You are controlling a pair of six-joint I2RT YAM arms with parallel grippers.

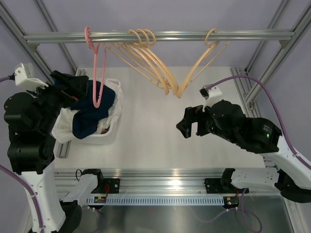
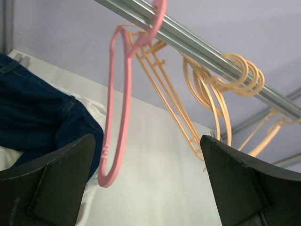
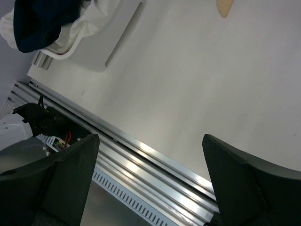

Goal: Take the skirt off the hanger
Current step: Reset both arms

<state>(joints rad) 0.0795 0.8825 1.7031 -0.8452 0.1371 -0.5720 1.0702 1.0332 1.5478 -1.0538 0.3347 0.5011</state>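
A bare pink hanger [image 1: 95, 73] [image 2: 117, 108] hangs from the metal rail [image 1: 165, 35] at the left, with nothing on it. Below it the skirt [image 1: 87, 120] [image 2: 33, 117] [image 3: 40, 21], a dark blue denim garment, lies crumpled in a white basket [image 1: 111, 136] on top of white cloth [image 1: 63, 128]. My left gripper [image 1: 77, 90] [image 2: 146, 141] is open beside the basket, just left of the pink hanger, holding nothing. My right gripper [image 1: 191, 124] [image 3: 151, 139] hangs open and empty over the table, right of centre.
Several orange hangers [image 1: 146, 58] hang bunched at the rail's middle, with one more [image 1: 206, 58] to the right. Aluminium frame posts stand at both sides. A metal rail with a cable channel [image 3: 141, 188] runs along the table's near edge.
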